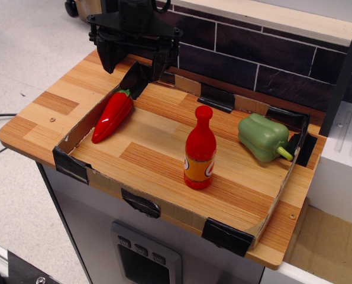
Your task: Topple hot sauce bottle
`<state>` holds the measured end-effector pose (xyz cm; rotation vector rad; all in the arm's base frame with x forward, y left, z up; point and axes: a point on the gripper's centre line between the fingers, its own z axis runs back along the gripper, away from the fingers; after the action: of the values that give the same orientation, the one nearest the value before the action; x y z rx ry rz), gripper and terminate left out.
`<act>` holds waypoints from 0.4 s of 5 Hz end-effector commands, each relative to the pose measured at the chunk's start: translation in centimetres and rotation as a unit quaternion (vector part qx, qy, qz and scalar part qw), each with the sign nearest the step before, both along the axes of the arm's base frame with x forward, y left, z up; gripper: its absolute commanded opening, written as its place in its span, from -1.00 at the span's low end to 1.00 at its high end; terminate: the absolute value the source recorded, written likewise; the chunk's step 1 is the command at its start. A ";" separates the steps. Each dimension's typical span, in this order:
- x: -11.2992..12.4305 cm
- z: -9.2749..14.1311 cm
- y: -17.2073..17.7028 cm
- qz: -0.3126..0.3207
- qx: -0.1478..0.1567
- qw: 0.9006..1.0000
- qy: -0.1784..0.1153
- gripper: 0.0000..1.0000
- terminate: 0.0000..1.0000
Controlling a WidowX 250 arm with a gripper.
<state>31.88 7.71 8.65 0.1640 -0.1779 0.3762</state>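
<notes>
target: small glossy red plastic hot sauce bottle point(200, 149) with orange-yellow label, upright, long axis vertical, near-centre of the wooden tabletop point(164, 127)
gripper: black gripper point(133, 64) at far-left corner, fingers spread, holding nothing
relation: bottle lies right and nearer, well apart
around: long red chili pepper point(112, 115) left, below gripper; green bell pepper point(263, 137) right
path: looks clear; chili beside the line
</notes>
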 end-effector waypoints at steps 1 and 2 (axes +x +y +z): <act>0.0 0.0 0.0 0.000 0.000 1.000 0.000 1.00 -1.00; 0.3 0.7 -1.7 0.088 -0.024 0.996 -0.003 1.00 -1.00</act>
<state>31.27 5.79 8.13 0.1312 -0.1087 0.5736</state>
